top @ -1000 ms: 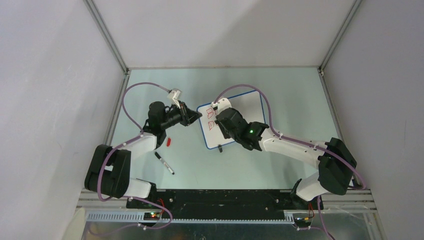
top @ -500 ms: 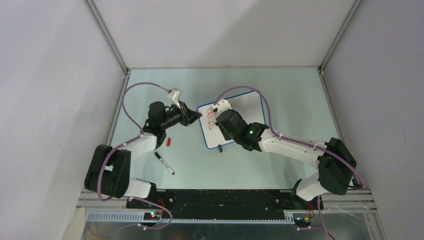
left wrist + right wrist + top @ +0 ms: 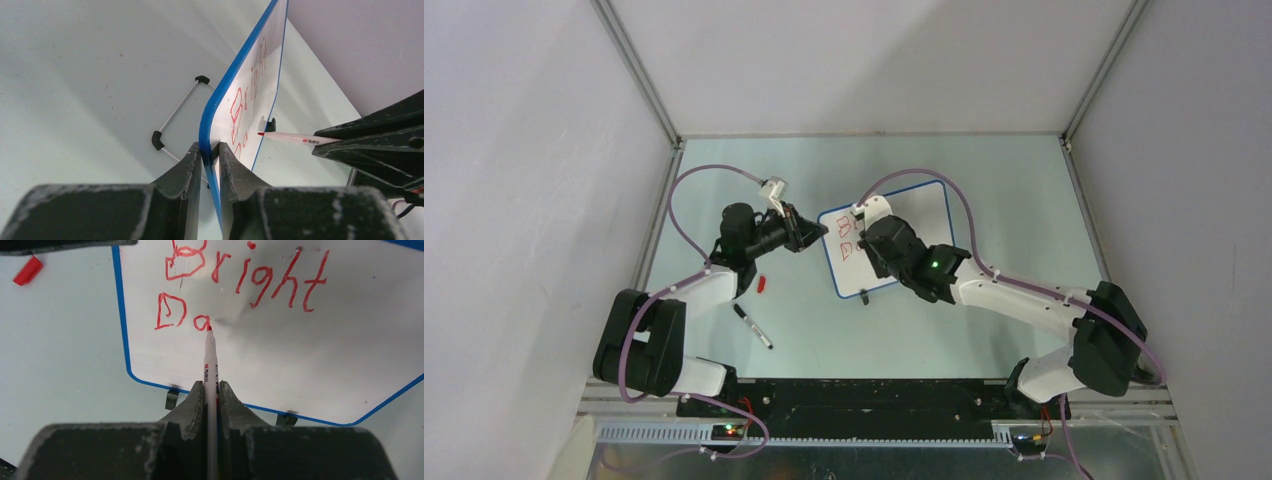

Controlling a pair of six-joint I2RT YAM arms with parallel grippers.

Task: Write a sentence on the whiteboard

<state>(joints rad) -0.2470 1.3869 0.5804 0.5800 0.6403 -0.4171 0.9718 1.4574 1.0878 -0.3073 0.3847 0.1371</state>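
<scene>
Pale table (image 3: 984,170): left end effector (image 3: 210,148) clamps whiteboard (image 3: 265,65) edge; marker (image 3: 210,357) touches sentence (image 3: 262,287).

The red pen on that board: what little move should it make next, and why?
Probably slide the marker tip slightly right and start the next letter: the sentence reads "Bright" then only "Da", with the tip at the "a" and bare whiteboard beyond.

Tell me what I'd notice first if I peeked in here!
The red writing on the whiteboard mid-table: "Bright" and under it "Da". The right gripper holds a red marker with its tip at the "a", while the left gripper pinches the board's blue rim.
</scene>
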